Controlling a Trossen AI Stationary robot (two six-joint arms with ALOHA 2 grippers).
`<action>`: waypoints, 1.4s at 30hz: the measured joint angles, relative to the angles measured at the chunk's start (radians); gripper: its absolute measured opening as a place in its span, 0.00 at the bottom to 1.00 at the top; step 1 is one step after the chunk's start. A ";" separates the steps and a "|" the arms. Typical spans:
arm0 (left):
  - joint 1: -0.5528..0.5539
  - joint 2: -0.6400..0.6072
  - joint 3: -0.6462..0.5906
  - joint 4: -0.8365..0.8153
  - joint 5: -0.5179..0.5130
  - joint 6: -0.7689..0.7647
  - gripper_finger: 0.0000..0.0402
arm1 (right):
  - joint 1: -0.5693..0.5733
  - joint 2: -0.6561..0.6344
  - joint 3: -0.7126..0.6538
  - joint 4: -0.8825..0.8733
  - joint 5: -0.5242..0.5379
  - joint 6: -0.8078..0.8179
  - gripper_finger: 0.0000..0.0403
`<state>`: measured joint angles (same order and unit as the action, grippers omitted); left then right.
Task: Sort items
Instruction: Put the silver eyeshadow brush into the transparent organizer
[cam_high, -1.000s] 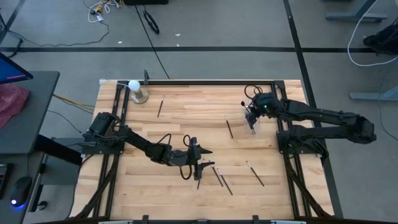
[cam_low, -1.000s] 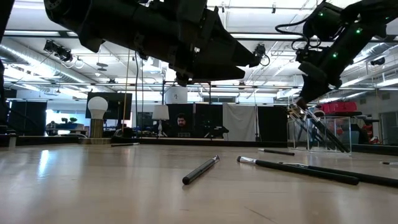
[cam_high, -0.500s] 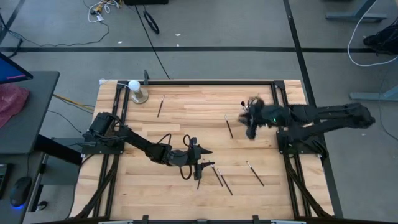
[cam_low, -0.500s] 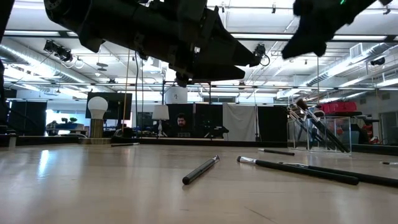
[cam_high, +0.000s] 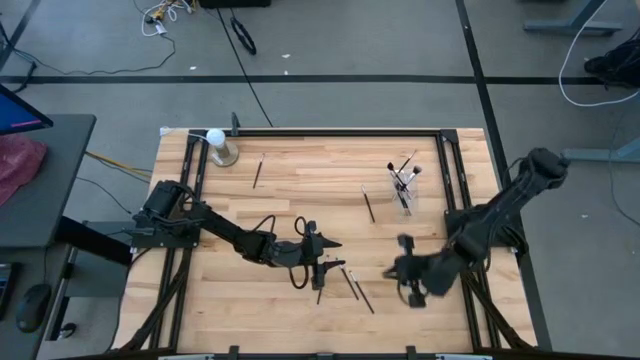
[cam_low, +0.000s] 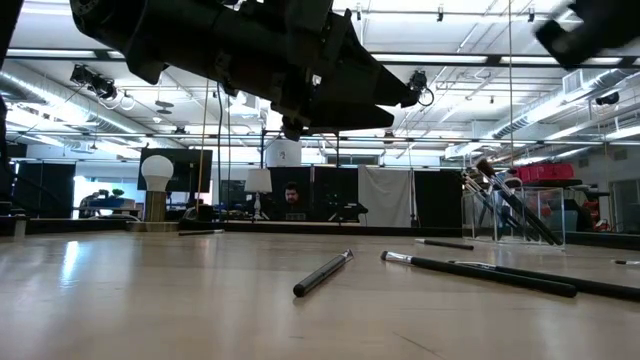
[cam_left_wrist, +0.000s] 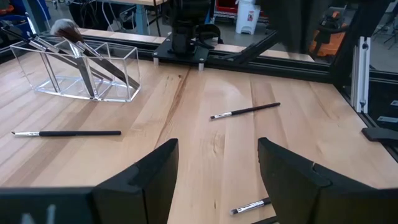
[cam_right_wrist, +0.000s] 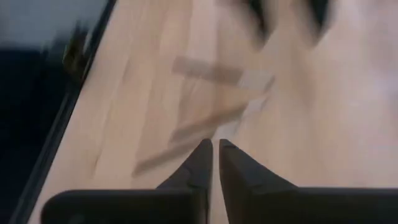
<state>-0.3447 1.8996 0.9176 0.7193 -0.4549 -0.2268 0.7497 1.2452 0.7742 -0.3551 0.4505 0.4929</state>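
Two grippers are over the wooden table (cam_high: 300, 180). Left gripper (cam_high: 322, 268), fingers spread, hovers with loose brushes (cam_high: 355, 288) lying just ahead of its fingertips. More brushes (cam_high: 403, 178) stand in the clear holder (cam_left_wrist: 87, 73), well beyond them. Right gripper (cam_high: 410, 280), fingers nearly pressed together and pinching nothing, is moving over the right-middle part of the table.
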 joint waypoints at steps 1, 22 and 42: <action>0.000 0.000 0.000 0.000 0.000 0.000 0.55 | 0.024 0.021 0.000 -0.027 -0.027 0.055 0.06; 0.000 0.000 0.000 -0.015 0.000 0.001 0.55 | 0.366 0.169 -0.180 -0.265 0.124 1.052 0.25; 0.001 0.000 0.000 -0.014 0.000 -0.018 0.55 | 0.378 0.427 -0.340 0.176 0.432 0.888 0.34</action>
<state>-0.3439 1.8996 0.9175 0.7048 -0.4550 -0.2452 1.1276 1.6724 0.4347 -0.1795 0.8825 1.3810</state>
